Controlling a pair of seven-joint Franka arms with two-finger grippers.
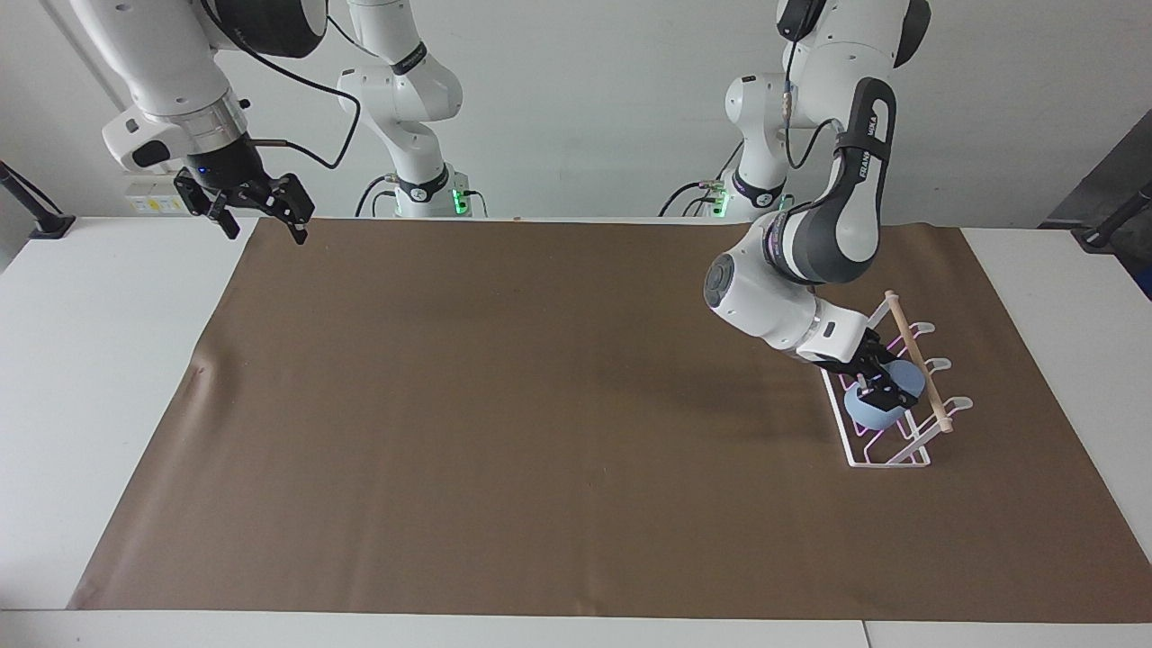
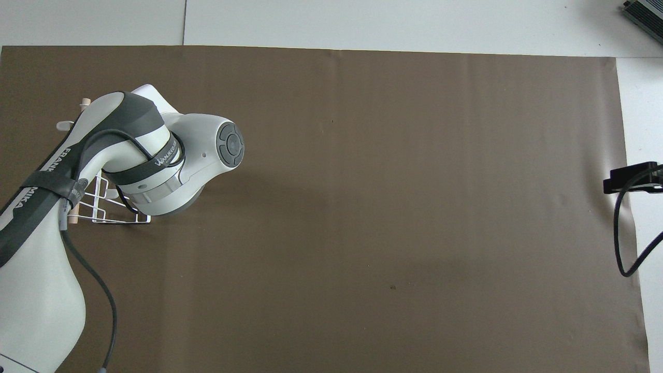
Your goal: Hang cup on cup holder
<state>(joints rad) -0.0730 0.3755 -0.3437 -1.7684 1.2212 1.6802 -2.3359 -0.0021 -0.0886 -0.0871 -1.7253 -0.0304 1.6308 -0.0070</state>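
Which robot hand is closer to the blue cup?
The left one. The left gripper is shut on the cup at the cup holder. The right gripper waits up in the air over the right arm's end of the table.

Robotics laboratory. Evidence: two white arms (image 1: 810, 261) bolted at a white table (image 1: 90, 360), brown mat (image 1: 540, 405) centre frame, bare wall, loose cabling (image 2: 629, 243) at right edge.
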